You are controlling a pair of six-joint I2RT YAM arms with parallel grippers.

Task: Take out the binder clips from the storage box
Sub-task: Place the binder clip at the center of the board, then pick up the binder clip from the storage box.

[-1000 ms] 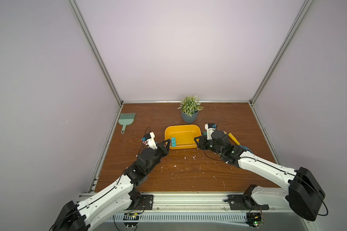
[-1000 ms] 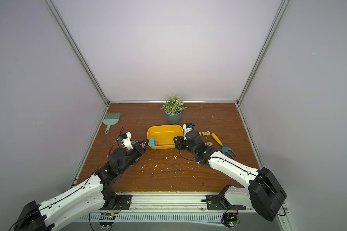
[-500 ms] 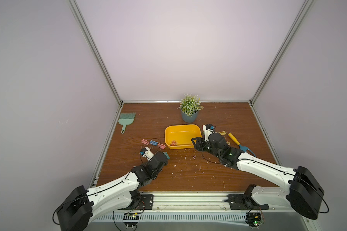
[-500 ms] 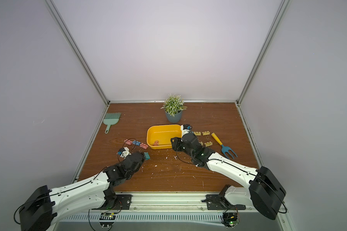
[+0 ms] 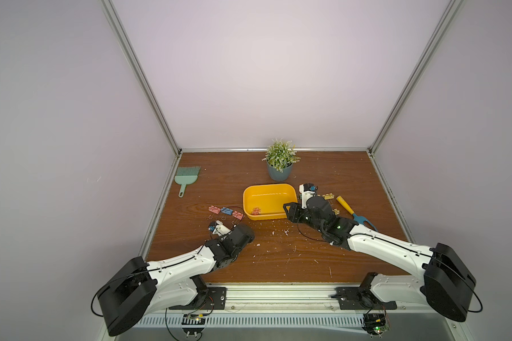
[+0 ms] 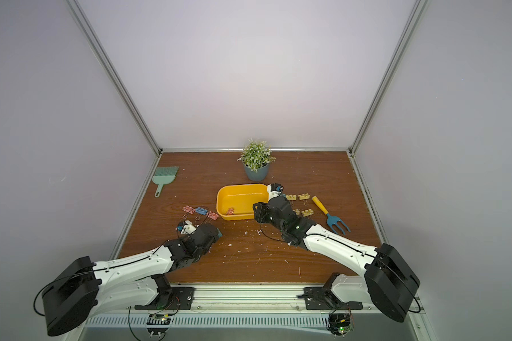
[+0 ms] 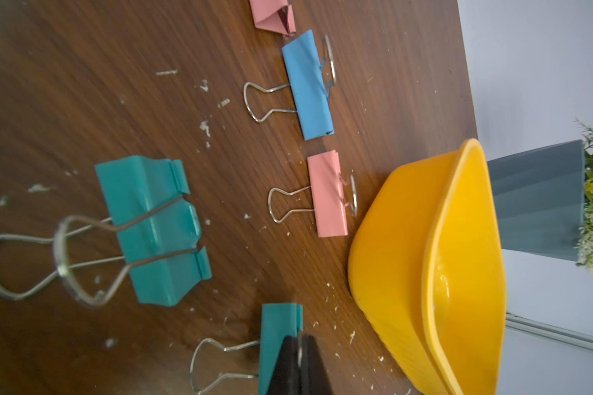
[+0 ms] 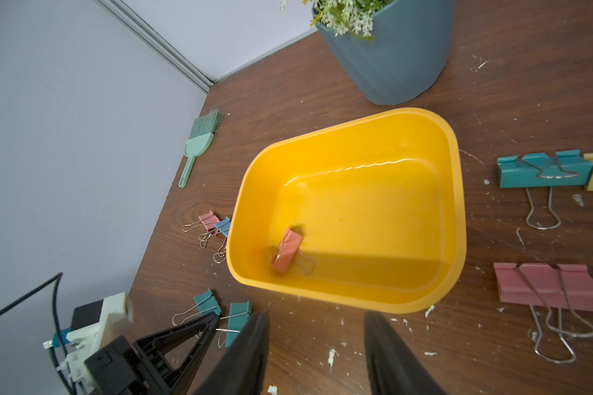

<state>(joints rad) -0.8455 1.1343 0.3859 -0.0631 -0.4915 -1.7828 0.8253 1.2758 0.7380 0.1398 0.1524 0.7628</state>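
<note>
Inside yellow box (image 8: pixel 356 205), one pink clip (image 8: pixel 287 250) is contained, near a corner. Teal clip (image 7: pixel 276 328) is pinched on table (image 7: pixel 83 85) by left gripper (image 7: pixel 299 342); right gripper (image 8: pixel 315 318) is held spread.

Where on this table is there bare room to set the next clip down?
Bare wood lies between the brush and the plant pot, behind the fork tool toward the far right corner, and near the front edge before the storage box, but for white crumbs. Crowded: the clip row left of the box and the yellow clips right of it.
</note>
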